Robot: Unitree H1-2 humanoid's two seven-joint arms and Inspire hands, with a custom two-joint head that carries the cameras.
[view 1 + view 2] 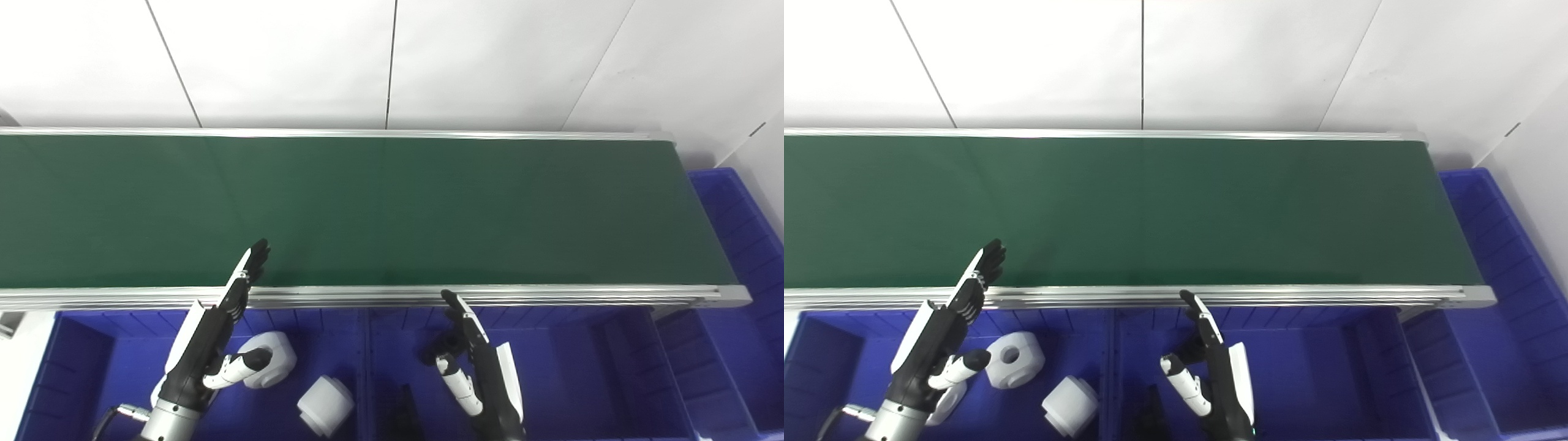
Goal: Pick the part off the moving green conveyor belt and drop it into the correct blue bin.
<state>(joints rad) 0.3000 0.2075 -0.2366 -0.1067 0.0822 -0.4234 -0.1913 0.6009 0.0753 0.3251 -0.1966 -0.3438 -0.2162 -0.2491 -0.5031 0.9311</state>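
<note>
The green conveyor belt (392,208) runs across the view and carries no part that I can see. My left hand (214,331) is open and empty, fingers straight, reaching over the belt's near rail above the left blue bin (92,367). My right hand (474,361) is open and empty, held upright above the middle blue bin (563,367), just short of the rail. Three white cylindrical parts (269,358) (326,405) lie in the left bin. A dark part (404,410) lies in the middle bin near its left wall.
The belt's near aluminium rail (551,296) separates the belt from the bins. Another blue bin (747,245) stands past the belt's right end. A white panelled wall (392,61) rises behind the belt.
</note>
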